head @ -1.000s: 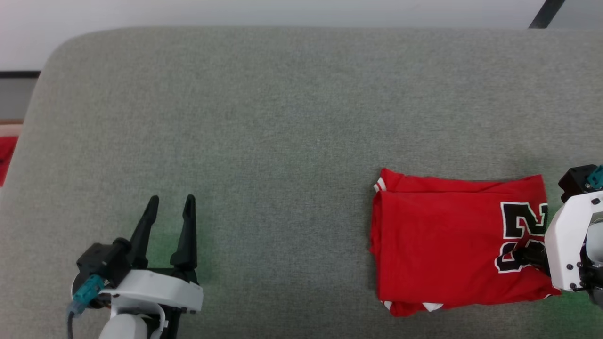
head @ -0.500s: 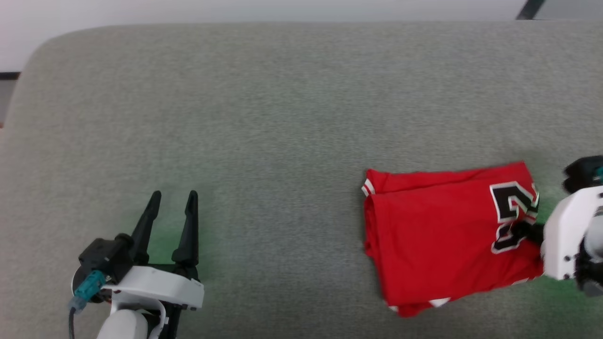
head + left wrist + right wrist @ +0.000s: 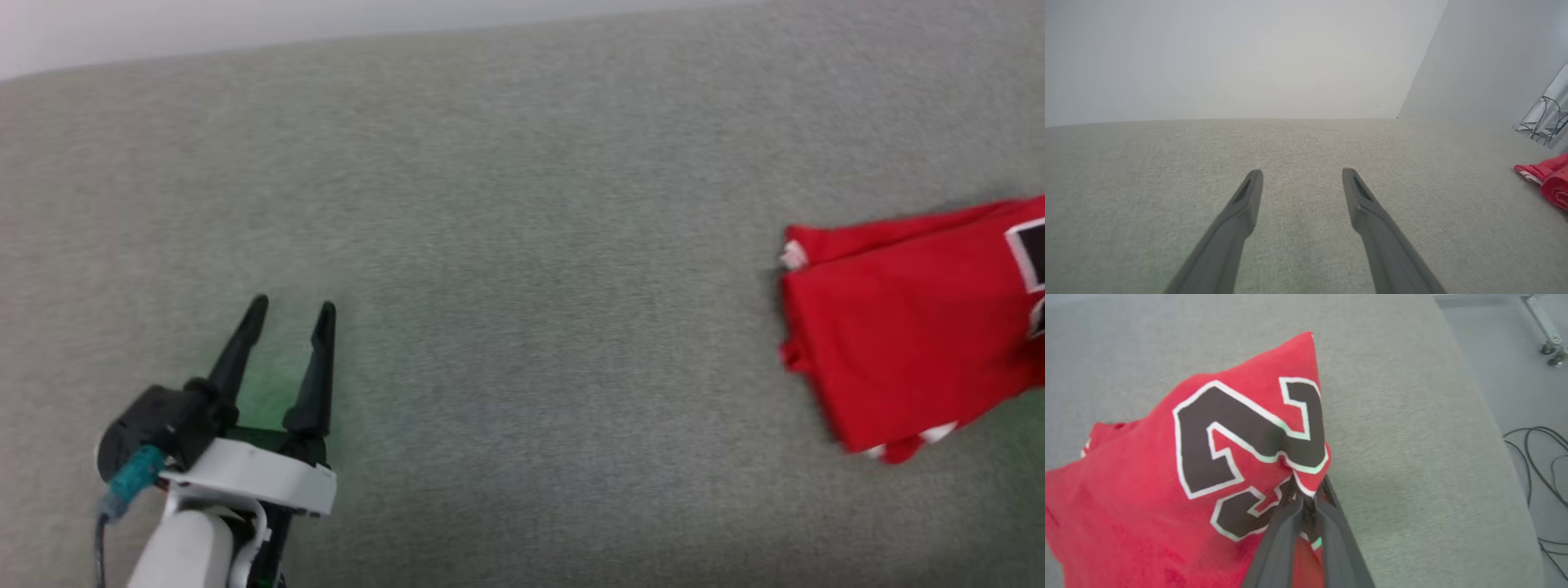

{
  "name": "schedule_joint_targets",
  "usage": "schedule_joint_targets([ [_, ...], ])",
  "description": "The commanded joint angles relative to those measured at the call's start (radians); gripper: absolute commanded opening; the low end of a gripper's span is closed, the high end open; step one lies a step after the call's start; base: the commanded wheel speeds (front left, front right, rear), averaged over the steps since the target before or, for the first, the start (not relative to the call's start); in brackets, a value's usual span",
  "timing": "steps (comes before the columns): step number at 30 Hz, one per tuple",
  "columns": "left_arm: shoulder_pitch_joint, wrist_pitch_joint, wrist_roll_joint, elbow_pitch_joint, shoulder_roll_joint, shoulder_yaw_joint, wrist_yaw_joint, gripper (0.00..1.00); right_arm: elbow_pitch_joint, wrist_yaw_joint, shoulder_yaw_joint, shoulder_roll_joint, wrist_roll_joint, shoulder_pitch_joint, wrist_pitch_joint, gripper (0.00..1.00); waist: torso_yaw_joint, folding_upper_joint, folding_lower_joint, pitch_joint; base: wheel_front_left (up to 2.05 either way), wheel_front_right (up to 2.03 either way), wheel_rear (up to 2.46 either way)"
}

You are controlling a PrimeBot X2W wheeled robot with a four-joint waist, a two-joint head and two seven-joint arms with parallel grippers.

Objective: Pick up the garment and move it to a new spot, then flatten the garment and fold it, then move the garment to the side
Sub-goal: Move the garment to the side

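On my left, the left gripper point(image 3: 293, 304) sits low over the grey fabric-covered bench point(image 3: 531, 245). Its pale forearm comes up from the bottom edge and its fingers point away from me, leaning slightly right. Its jaws are released, spread wide with nothing between them. That arm's wrist camera shows bare fabric ahead of the fingers and a pale wall point(image 3: 1249, 57) beyond the bench's far edge.

Across the middle I see a broad stretch of bare bench. Nothing stands between that gripper and the garment point(image 3: 906, 327).

The garment lies well to the right in the head view. It is folded into a rough rectangle, tilted, and cut off by the frame's right edge, with bits of white trim at its left corners.

In the right wrist view, the right gripper point(image 3: 1308, 494) has its jaws clenched on the garment's edge, just below the black, white-outlined numeral. The red cloth puckers into the grip. This end of the garment is near the bench's right edge. Past that edge I see grey floor point(image 3: 1494, 343), black cables point(image 3: 1539, 457) and a castor point(image 3: 1551, 351).
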Motion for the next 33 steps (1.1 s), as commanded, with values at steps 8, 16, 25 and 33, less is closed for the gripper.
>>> schedule_joint_targets([
  [8, -0.043, 0.003, 0.001, -0.047, 0.068, -0.014, -0.002, 1.0, 0.114, -0.002, -0.096, -0.037, -0.092, -0.12, -0.142, 0.0, -0.084, 0.0, 0.0, 0.075, 0.0, 0.0, 0.0],
  [16, -0.06, 0.02, -0.002, -0.092, 0.111, -0.005, 0.0, 1.0, 0.238, -0.002, -0.122, -0.03, -0.197, -0.192, -0.246, 0.0, -0.1, 0.0, 0.0, 0.126, 0.0, 0.0, 0.0],
  [25, -0.07, 0.039, 0.008, -0.142, 0.135, -0.006, 0.014, 1.0, 0.358, -0.002, -0.102, 0.002, -0.271, -0.241, -0.332, 0.0, -0.114, 0.0, 0.0, 0.149, 0.0, 0.0, 0.0],
  [33, -0.065, 0.039, 0.004, -0.156, 0.138, -0.008, 0.025, 1.0, 0.421, -0.002, -0.097, -0.003, -0.303, -0.273, -0.402, 1.0, -0.111, 0.0, 0.0, 0.146, 0.0, 0.0, 0.0],
])
